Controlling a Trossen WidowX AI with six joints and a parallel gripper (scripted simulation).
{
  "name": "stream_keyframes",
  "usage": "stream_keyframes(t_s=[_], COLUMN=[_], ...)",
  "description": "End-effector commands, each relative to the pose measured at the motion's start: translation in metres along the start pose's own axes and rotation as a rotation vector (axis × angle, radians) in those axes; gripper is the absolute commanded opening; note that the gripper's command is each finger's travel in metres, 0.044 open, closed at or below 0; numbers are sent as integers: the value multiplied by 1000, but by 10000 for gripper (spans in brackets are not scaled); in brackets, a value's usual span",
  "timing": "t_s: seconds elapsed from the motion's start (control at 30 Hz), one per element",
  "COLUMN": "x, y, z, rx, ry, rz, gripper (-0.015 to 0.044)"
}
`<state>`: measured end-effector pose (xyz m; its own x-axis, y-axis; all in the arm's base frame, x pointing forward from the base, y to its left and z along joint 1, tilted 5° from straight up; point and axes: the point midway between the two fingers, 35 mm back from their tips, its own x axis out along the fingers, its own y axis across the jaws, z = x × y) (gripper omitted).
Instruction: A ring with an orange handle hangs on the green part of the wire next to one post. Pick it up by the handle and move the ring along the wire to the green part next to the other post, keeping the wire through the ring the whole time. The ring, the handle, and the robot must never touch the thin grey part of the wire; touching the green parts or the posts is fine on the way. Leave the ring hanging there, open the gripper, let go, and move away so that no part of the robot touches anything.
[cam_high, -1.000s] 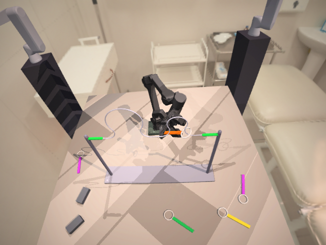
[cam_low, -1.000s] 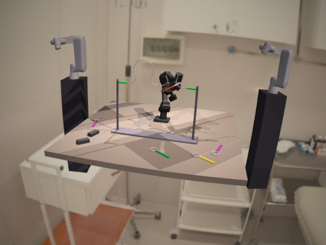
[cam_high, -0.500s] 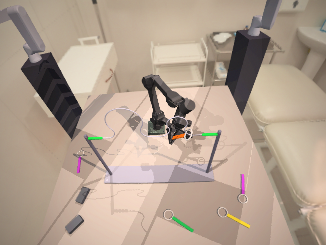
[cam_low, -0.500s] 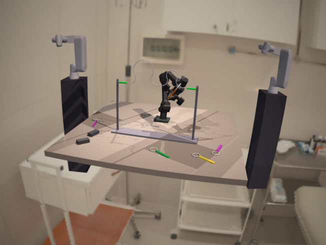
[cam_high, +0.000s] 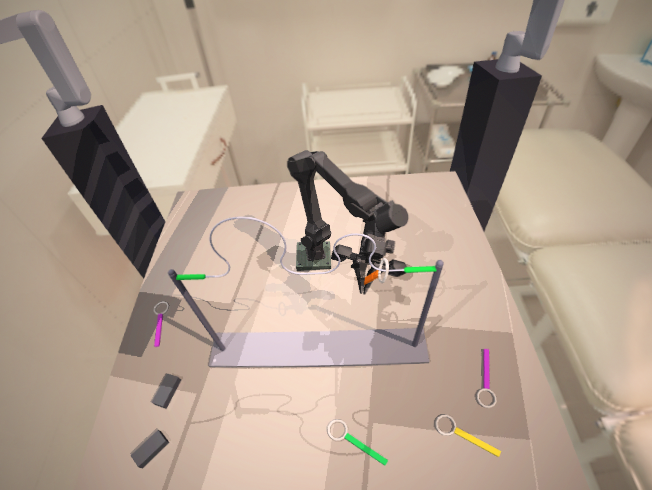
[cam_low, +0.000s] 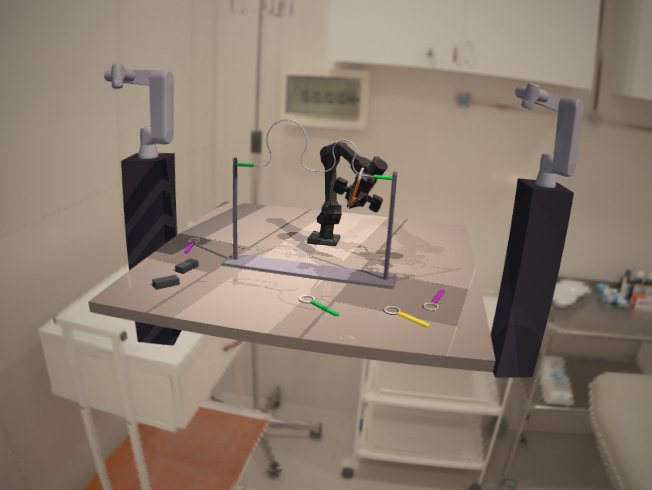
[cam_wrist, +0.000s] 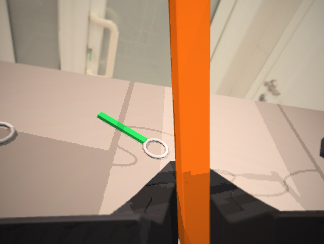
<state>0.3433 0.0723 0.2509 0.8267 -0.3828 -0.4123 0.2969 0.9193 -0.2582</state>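
My gripper (cam_high: 362, 288) (cam_low: 351, 203) (cam_wrist: 184, 169) is shut on the orange handle (cam_high: 371, 277) (cam_low: 355, 193) (cam_wrist: 192, 100). The handle slants down from the white ring (cam_high: 384, 269) (cam_low: 361, 172). The ring is around the thin grey wire (cam_high: 239, 217) (cam_low: 287, 120), just left of the right green part (cam_high: 420, 269) (cam_low: 383, 177); whether it touches the wire is too small to tell. The right green part ends at the right post (cam_high: 427, 305) (cam_low: 390, 226). The left green part (cam_high: 190, 276) (cam_low: 245, 164) is at the left post (cam_high: 197, 310) (cam_low: 235, 210). The ring is outside the wrist view.
A wire arch rises beside my gripper, with a dip and a taller arch to the left. Green (cam_high: 366, 448) (cam_wrist: 122, 128), yellow (cam_high: 477, 441) and magenta (cam_high: 486, 368) (cam_high: 158, 330) handles with rings lie on the table, with two dark blocks (cam_high: 166, 390) (cam_high: 149, 448).
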Motion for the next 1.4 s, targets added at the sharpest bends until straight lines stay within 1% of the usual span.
stream_keyframes(t_s=[0.0, 0.47, 1.37], x=[-2, -9, -17], y=[14, 46, 75], z=[2, 8, 16], rx=[73, 218, 256], ry=[8, 27, 30], rz=[35, 102, 119], gripper=[-150, -150, -150])
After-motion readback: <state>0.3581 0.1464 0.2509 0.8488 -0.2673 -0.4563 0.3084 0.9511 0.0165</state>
